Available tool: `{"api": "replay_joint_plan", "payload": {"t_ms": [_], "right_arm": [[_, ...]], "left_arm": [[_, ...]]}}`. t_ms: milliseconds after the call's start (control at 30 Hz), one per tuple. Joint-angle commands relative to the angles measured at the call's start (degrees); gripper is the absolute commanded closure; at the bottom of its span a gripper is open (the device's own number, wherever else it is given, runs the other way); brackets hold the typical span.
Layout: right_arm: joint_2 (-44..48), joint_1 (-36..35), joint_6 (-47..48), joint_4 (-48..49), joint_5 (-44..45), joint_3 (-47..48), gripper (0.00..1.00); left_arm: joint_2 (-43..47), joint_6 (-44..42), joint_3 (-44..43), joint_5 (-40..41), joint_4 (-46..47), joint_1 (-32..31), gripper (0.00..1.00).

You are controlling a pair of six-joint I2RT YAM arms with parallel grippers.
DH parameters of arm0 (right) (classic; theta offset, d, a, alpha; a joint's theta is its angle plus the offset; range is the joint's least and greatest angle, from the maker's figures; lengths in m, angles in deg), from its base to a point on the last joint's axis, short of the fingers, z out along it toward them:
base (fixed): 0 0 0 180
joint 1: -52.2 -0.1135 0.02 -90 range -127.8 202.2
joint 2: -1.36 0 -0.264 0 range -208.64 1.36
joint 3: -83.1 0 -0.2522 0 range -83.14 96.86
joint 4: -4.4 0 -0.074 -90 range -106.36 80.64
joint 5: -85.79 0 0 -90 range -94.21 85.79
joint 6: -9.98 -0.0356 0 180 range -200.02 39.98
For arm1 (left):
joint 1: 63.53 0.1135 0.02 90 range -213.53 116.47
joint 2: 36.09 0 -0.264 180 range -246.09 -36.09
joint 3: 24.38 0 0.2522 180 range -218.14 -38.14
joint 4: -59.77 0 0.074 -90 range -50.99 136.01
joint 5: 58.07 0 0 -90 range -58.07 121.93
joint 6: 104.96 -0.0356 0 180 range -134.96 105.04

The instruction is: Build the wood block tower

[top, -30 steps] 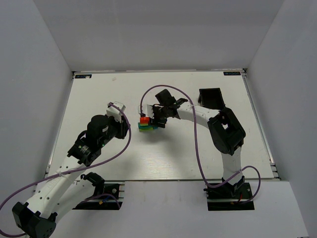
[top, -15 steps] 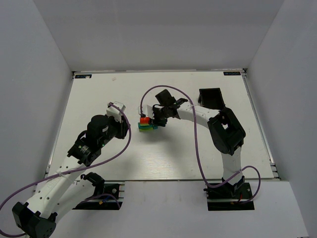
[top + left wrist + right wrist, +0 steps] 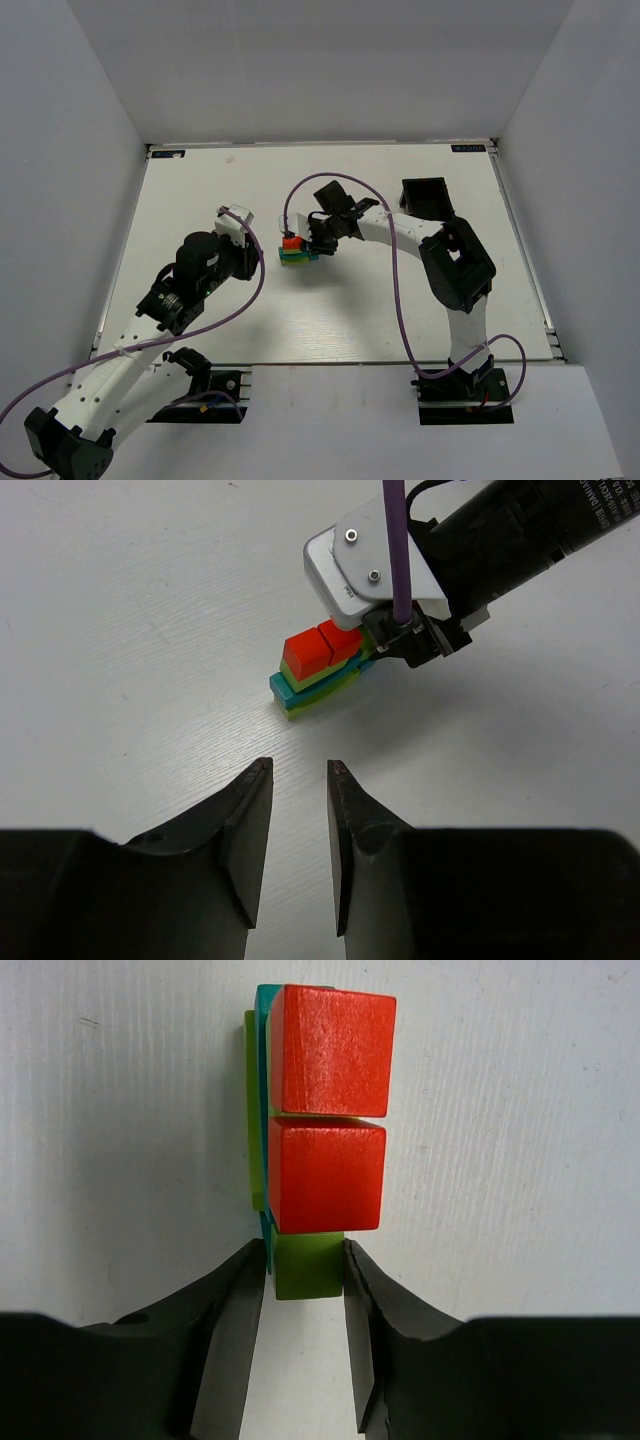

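**Top view:** the wood block tower [image 3: 292, 251] is found near the middle of the counter [image 3: 200, 180], between the two arms. It sits right at the tip of the right hand [image 3: 308, 250], which is extended from the right side. A low stack is made out, green/teal layers w/ red on top; finer detail can't be read here. No other blocks are seen waiting to be added, so the build is judged mostly done. What's left is prob. squaring up the layers and letting go. A black bin [image 3: 425, 194] is set well apart, far right.

**Left wrist view:** the left hand [image 3: 298, 770] is held open w/ nothing between its fingers, aimed at the tower but apart from it. Layers are read bottom to top as lime bar, teal bar [image 3: 283, 687], lime bar, then two cubes [image 3: 325, 648] side by side, one orange-red, one red. The bars are stepped, not flush. Edges are crisp, faces flat, paint satin. The counter is white w/ faint grain streaks.

**Right wrist view:** the right hand's fingers are set on the protruding end of the lime-green bar [image 3: 309, 1265] under the cubes. Both dark pads look pressed to its sides, so a grip is judged. Faint wood grain is seen through the red paint. Teal and lime edges are seen poking out at left, i.e. misaligned.
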Motion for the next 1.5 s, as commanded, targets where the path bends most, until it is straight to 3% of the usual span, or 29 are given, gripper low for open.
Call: {"api": "replay_joint_plan", "payload": {"t_ms": [0, 1467], "right_arm": [[-0.1, -0.3, 0.7, -0.3, -1.5, 0.5, 0.57], [0.3, -0.4, 3.2, 0.8, -2.5, -1.0, 0.63]], "left_arm": [[0.9, -0.1, -0.3, -0.5, 0.2, 0.3, 0.61], [0.9, -0.1, -0.3, -0.5, 0.2, 0.3, 0.61]]}}
